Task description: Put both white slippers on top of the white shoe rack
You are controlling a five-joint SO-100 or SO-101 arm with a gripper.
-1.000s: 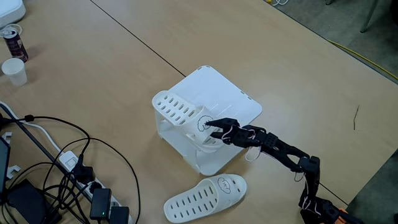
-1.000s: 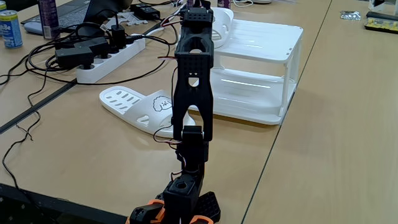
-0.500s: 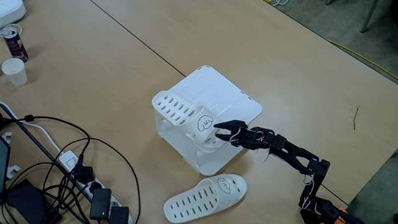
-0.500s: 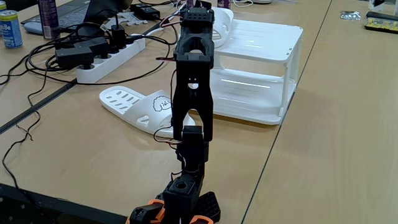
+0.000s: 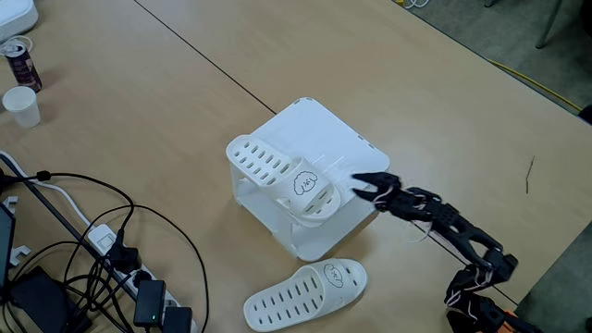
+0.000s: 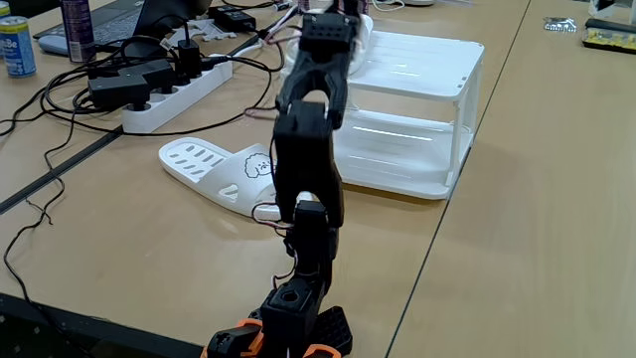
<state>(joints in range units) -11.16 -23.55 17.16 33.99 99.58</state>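
Note:
One white slipper point(image 5: 265, 164) lies on top of the white shoe rack point(image 5: 326, 137), along its left edge, with the drawn strap toward the arm. In the low fixed view this slipper point(image 6: 361, 34) peeks out behind the black arm on the rack point(image 6: 429, 68). The other white slipper point(image 5: 302, 294) lies flat on the table in front of the rack, seen also as the slipper point(image 6: 213, 164) left of the arm. My gripper point(image 5: 359, 184) hovers over the rack's right front edge, open and empty, a short gap from the strap.
A power strip point(image 6: 177, 86) and tangled black cables point(image 5: 83, 240) fill the table's left side. A paper cup point(image 5: 20, 104) and a drink can point(image 5: 18, 59) stand at the far left. The arm's base point(image 5: 474, 313) sits at the lower right corner.
My gripper has let go of the slipper's strap and drawn back to the right, away from it. The slipper stays on the rack; the arm has folded back toward its base.

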